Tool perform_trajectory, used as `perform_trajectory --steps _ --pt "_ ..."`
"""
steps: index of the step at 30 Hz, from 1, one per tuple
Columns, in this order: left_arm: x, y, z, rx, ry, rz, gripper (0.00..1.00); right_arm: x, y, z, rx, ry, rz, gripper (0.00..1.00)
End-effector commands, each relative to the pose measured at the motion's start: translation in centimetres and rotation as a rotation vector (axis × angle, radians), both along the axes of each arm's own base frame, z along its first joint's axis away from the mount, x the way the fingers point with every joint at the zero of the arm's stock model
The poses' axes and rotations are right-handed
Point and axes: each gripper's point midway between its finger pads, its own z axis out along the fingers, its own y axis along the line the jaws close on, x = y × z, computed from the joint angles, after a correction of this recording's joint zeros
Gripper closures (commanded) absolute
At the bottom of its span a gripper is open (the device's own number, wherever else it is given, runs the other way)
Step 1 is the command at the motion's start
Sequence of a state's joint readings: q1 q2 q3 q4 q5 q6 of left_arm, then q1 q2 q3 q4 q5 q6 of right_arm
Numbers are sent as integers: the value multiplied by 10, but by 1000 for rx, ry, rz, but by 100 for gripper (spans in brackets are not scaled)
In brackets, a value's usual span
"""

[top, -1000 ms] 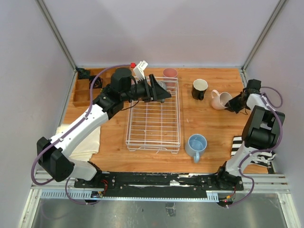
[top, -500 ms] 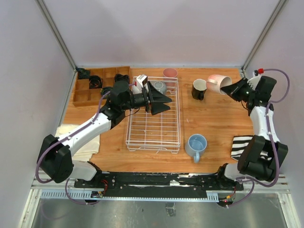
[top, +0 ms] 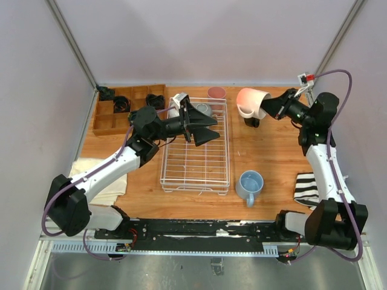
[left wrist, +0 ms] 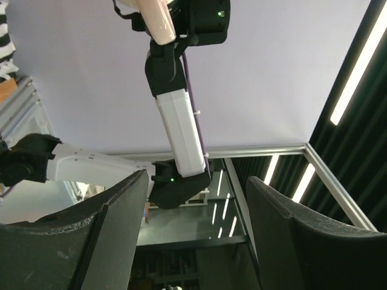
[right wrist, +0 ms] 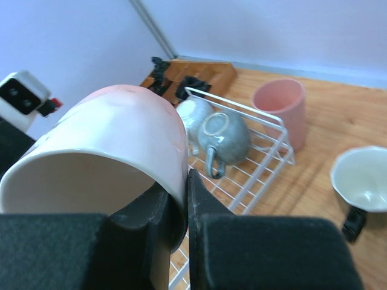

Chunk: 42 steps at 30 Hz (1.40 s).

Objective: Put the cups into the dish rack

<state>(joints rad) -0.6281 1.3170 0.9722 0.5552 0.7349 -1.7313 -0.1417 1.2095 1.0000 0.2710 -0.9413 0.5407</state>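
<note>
My right gripper (top: 267, 107) (right wrist: 178, 187) is shut on the rim wall of a pale pink mug (top: 250, 101) (right wrist: 121, 130), held tilted in the air just right of the white wire dish rack (top: 195, 162) (right wrist: 266, 154). A grey-green mug (top: 203, 110) (right wrist: 227, 139) and a white mug (right wrist: 193, 113) lie in the rack's far end. My left gripper (top: 204, 128) (left wrist: 198, 181) hovers open and empty over the rack. On the table stand a pink tumbler (top: 216, 92) (right wrist: 279, 109), a black mug (top: 253, 120) (right wrist: 361, 178) and a light blue mug (top: 250, 183).
A brown wooden compartment tray (top: 115, 115) with small black coiled objects sits at the far left. A cream cloth (top: 103, 178) lies left of the rack, and a striped cloth (top: 307, 188) lies near the right arm's base.
The right arm lifted the pale pink mug off the table at the far right and carried it left toward the rack. The left gripper drew back slightly and widened.
</note>
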Motion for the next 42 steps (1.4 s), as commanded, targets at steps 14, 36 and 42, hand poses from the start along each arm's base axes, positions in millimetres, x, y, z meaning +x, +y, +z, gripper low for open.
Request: perform_trajectory --steps 14,36,42 --pt "-11 -4 -1 -51 47 -48 29 -44 107 49 -39 -308 326 99" --pt "5 -9 -5 -1 13 35 34 -58 136 26 -119 -303 286 99" --pt "6 -7 1 -39 0 50 45 -57 139 21 -122 -295 288 99"
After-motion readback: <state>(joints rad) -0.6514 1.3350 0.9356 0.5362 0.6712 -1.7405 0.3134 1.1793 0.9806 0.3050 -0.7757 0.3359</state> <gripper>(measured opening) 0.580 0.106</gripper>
